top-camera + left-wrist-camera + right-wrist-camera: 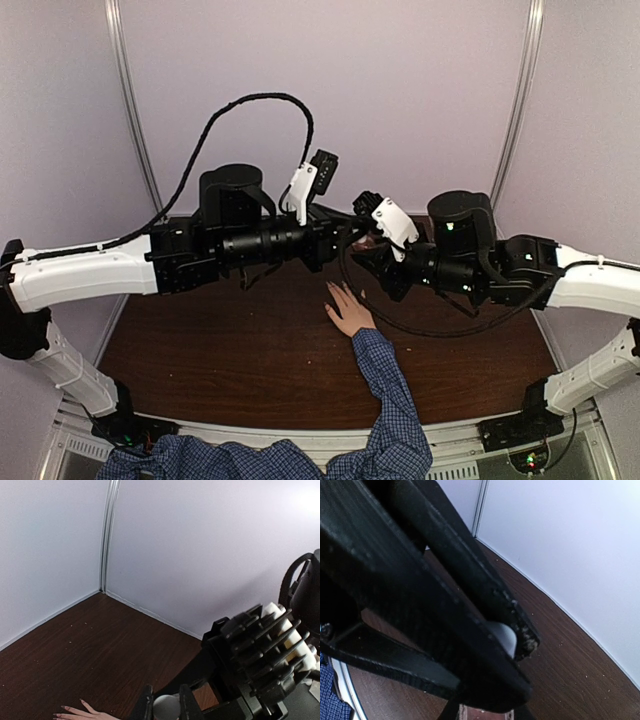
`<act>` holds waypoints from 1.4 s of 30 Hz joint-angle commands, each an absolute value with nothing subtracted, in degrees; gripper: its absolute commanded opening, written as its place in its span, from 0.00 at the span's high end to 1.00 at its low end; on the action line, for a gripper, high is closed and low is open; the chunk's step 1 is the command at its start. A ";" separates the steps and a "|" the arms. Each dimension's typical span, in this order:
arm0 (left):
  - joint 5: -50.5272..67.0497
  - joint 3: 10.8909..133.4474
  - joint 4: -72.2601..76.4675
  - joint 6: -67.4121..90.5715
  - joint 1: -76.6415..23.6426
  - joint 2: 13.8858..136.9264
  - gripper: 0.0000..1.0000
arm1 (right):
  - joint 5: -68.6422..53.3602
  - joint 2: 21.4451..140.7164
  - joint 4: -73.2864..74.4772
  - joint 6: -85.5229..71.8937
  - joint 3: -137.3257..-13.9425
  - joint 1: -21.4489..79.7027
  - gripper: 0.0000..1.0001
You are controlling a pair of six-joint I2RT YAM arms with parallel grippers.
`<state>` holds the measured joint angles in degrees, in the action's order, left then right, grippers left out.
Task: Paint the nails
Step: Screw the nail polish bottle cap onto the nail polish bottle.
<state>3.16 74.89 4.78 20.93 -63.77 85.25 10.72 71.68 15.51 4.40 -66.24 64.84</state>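
A light-skinned hand (350, 310) with a blue checked sleeve lies palm down on the dark wood table. Its fingertips with pinkish nails (81, 701) show at the bottom left of the left wrist view. My two grippers meet above and behind the hand. My left gripper (343, 233) (165, 705) is shut on a small whitish rounded thing (166, 707), apparently the nail-polish bottle's cap. My right gripper (362, 255) (520, 662) is shut on the bottle itself. A reddish piece (485, 715) shows between its fingers. Both grippers are off the table and apart from the hand.
The dark wood table (220, 350) is walled by pale panels at the back and sides. The person's sleeve (395, 400) crosses the near edge in the middle. A black cable (430, 325) loops under the right arm.
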 commanded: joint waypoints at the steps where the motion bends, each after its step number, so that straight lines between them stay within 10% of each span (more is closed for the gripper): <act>1: 11.77 73.39 6.51 20.12 -62.99 83.63 1.00 | -2.23 68.39 12.48 7.82 -65.64 65.44 1.00; 31: 50.68 76.98 2.48 12.43 -62.62 85.94 1.00 | -41.42 65.80 11.64 12.54 -67.15 64.70 1.00; 36: 43.92 77.27 -2.16 12.45 -60.65 81.87 0.68 | -36.29 65.70 12.32 11.70 -65.80 64.29 1.00; 42: 31.92 79.08 -12.06 8.23 -60.12 74.89 0.53 | -30.64 65.12 11.34 10.13 -62.35 63.58 1.00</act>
